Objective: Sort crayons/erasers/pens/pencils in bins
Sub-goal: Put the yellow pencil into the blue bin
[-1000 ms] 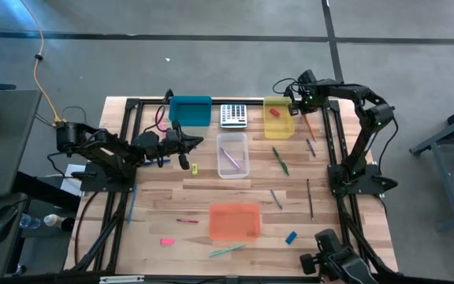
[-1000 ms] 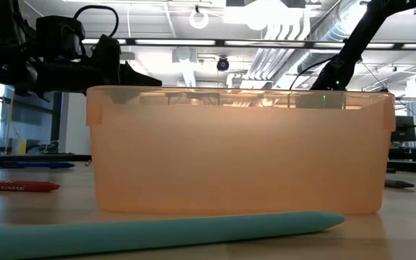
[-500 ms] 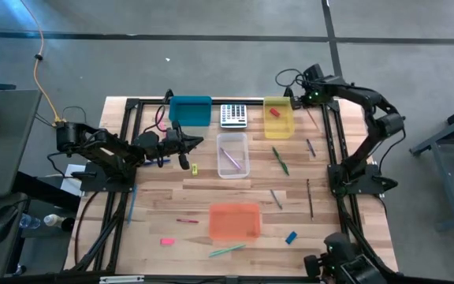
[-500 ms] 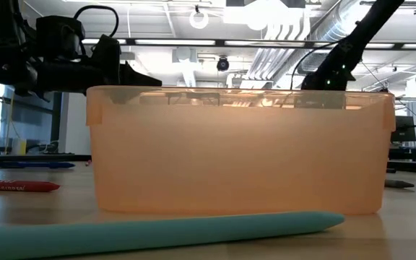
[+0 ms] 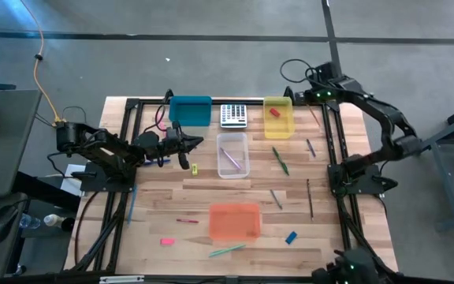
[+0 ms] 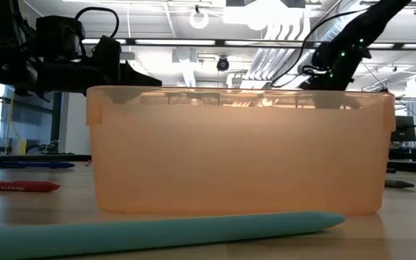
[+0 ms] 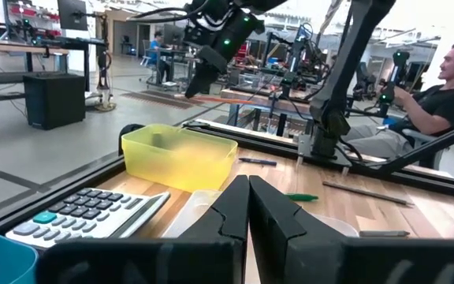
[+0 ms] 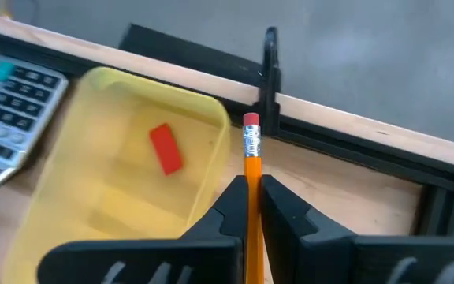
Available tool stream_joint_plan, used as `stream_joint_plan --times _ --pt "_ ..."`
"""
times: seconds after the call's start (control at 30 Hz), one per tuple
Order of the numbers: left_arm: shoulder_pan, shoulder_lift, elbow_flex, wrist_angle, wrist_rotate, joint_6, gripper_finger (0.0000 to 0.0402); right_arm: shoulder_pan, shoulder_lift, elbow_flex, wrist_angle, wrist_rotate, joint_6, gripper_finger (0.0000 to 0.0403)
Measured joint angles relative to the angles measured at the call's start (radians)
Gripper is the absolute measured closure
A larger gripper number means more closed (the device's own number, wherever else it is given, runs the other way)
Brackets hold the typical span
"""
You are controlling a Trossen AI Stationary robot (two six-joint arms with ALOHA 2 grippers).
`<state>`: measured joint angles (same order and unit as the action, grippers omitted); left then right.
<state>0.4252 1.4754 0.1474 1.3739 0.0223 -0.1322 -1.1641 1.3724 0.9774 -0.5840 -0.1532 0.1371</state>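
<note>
Lifted near the worktop's far right corner, an orange pencil (image 8: 251, 170) is pinched by the right gripper (image 8: 251, 207), awaiting binning; the left gripper (image 7: 248, 207) is pressed together.

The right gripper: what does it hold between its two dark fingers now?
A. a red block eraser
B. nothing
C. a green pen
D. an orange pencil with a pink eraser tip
D: in the right wrist view the right gripper is shut on the orange wooden pencil with a pink eraser tip, beside the translucent yellow plastic bin, where a red block eraser lies.
</note>
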Motion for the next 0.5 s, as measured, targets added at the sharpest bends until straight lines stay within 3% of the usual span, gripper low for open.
stream_joint_plan --times 0.5 --pt "0.0 0.0 0.0 0.002 0.0 -0.007 0.0401 0.089 -0.069 -0.367 0.398 -0.09 0.18 0.0393"
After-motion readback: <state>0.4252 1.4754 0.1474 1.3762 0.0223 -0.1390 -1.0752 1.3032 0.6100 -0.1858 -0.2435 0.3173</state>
